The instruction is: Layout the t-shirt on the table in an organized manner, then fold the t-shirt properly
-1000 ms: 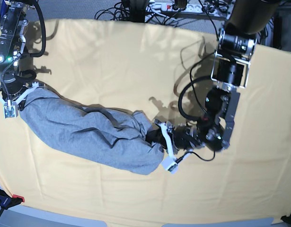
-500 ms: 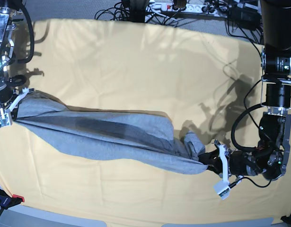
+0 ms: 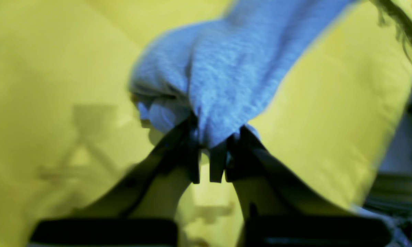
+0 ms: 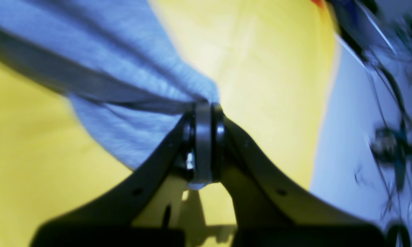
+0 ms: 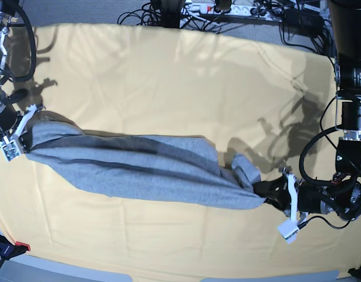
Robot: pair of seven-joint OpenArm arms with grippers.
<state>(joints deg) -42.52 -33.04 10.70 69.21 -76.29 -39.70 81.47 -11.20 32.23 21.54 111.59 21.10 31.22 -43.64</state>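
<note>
The heather-grey t-shirt (image 5: 139,167) is stretched in a long band across the table (image 5: 168,76), from far left to lower right. No lettering shows. My left gripper (image 5: 274,194) is shut on its right end, seen bunched between the jaws in the left wrist view (image 3: 219,103). My right gripper (image 5: 22,138) is shut on the left end of the shirt, which is pinched at the fingertips in the right wrist view (image 4: 130,85). The shirt hangs taut with long dark folds along it.
Cables and a power strip (image 5: 221,9) lie beyond the table's far edge. A red-and-black clamp (image 5: 10,247) sits at the front left corner. The table's front edge runs well below the shirt.
The two grippers have pulled apart: the left gripper moved far to the right and up, the right gripper slightly left. The shirt went from a slack, rumpled band to a long taut band.
</note>
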